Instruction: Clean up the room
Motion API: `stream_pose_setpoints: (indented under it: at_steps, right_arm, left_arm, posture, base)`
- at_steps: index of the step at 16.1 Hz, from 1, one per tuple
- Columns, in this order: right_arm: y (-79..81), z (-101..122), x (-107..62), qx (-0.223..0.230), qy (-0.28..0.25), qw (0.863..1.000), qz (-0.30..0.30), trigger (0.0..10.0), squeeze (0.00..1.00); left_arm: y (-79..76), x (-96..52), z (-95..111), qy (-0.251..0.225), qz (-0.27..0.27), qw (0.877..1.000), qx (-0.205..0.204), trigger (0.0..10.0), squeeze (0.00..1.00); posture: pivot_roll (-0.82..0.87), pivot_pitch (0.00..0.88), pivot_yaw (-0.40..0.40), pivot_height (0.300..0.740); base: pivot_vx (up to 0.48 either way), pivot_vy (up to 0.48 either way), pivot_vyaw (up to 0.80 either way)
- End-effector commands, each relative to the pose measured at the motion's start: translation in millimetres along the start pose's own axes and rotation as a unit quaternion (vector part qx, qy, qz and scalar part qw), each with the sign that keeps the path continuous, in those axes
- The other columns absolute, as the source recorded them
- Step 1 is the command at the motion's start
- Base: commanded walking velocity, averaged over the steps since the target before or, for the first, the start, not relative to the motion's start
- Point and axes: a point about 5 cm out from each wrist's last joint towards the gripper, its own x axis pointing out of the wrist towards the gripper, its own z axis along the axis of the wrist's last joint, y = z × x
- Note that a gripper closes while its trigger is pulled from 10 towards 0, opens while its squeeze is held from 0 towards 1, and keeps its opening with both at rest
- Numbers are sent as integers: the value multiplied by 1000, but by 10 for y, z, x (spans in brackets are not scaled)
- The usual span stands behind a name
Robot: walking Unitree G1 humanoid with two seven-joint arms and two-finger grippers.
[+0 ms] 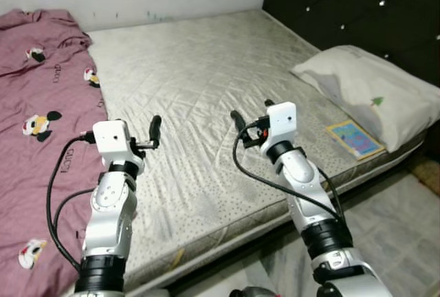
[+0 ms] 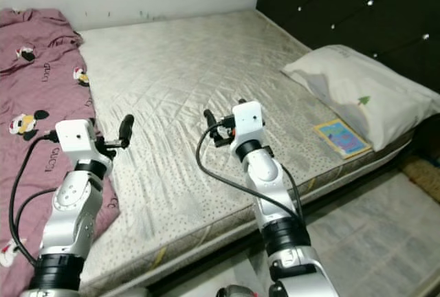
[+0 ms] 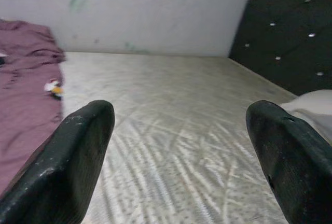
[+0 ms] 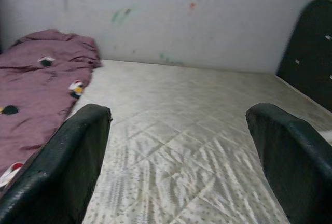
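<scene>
While nothing is held: task barely begun.
Grippers: left gripper (image 1: 155,132) and right gripper (image 1: 251,119) both wide, empty.
Left undone: maroon blanket (image 1: 38,104) bunched upper left; book (image 1: 355,138) beside pillow (image 1: 364,91).

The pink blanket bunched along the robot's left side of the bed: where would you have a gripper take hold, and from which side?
Probably the blanket edge beside the left gripper, where it meets the bare mattress. Come in from the mattress side and pinch a raised fold; the wrinkled cloth there offers ridges the open fingers can close around.
</scene>
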Motion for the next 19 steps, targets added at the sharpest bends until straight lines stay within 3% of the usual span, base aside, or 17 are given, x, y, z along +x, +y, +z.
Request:
stream_pose_setpoints:
  at_steps: [1,14,19]
  right_arm:
    - [3,41,5,-10,-10,1000,3,10000,0]
    - [56,74,33,-2,-20,1000,23,10000,0]
    - [41,109,50,0,-24,1000,19,10000,0]
  left_arm:
    - [15,-2,1,2,5,1000,8,10000,0]
    - [42,25,17,3,28,999,31,10000,0]
    - [129,47,106,-6,50,998,49,10000,0]
  posture:
    - [-49,0,-39,740]
    - [-46,0,-38,740]
    - [-34,6,-40,740]
  base:
    - [0,0,800]
    - [0,0,800]
    - [0,0,610]
